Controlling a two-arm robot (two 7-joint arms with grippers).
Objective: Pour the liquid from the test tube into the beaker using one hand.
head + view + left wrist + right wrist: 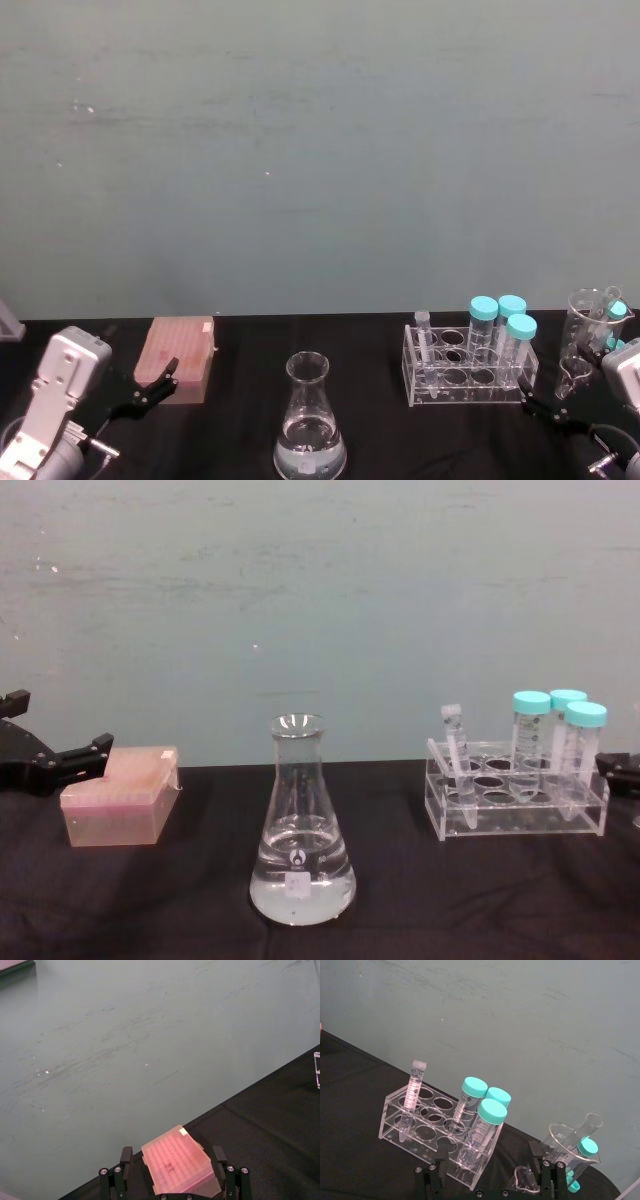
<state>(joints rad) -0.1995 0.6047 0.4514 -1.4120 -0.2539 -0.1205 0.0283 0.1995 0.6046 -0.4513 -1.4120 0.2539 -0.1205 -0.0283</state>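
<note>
Head view puts the right gripper (545,408), fingers spread and empty, beside the clear rack (470,392) whose left corner slot holds the test tube (423,340), the beaker (309,400) with liquid (310,457) standing mid-table, and the left gripper (155,385), likewise spread, by a pink box (180,355).

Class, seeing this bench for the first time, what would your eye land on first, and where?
The beaker stands front and centre, clear liquid in its base. To its right, a clear rack holds three teal-capped tubes and, at its left end, the slim test tube. The left gripper sits open by a pink box at left; the right gripper sits open at the rack's right end.
</note>
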